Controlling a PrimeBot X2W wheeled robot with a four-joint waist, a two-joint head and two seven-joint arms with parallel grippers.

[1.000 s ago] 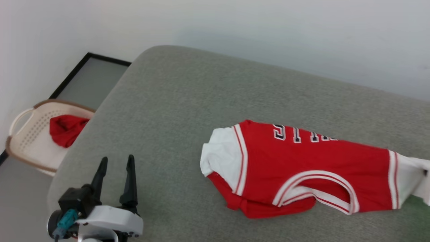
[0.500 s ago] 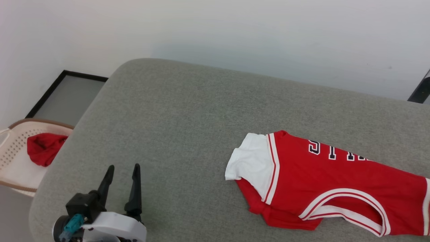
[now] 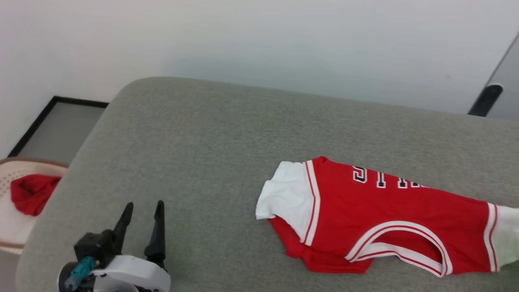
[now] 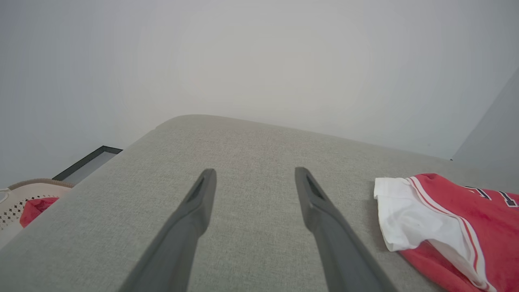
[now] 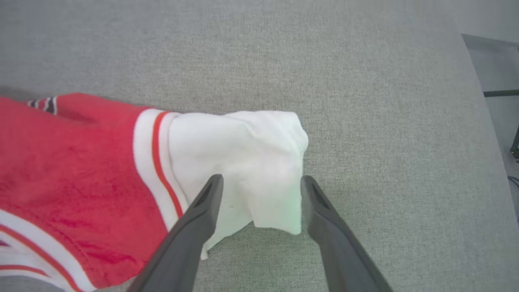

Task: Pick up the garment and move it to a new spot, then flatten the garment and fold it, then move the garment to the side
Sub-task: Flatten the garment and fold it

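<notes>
The left gripper [image 3: 144, 204] sits at about 7 o'clock in the head view. Its two dark fingers [image 3: 157, 231] stand well apart and point toward 12 o'clock with a slight lean to 1, rising from a white wrist [image 3: 134, 271]. Its own wrist view shows the same wide gap. In the right wrist view, the right gripper [image 5: 262, 178] has its fingers spread just as wide, tips toward 12 o'clock.

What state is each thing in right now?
garment: lying unfolded on the grey cushion, lower edge rumpled, not gripped
left end effector: open, empty, above the cushion, apart from the garment
right end effector: open, fingers either side of the white sleeve, not pinching it
red cloth: bunched up in the basket
basket: upright beside the cushion, holding the cloth
</notes>
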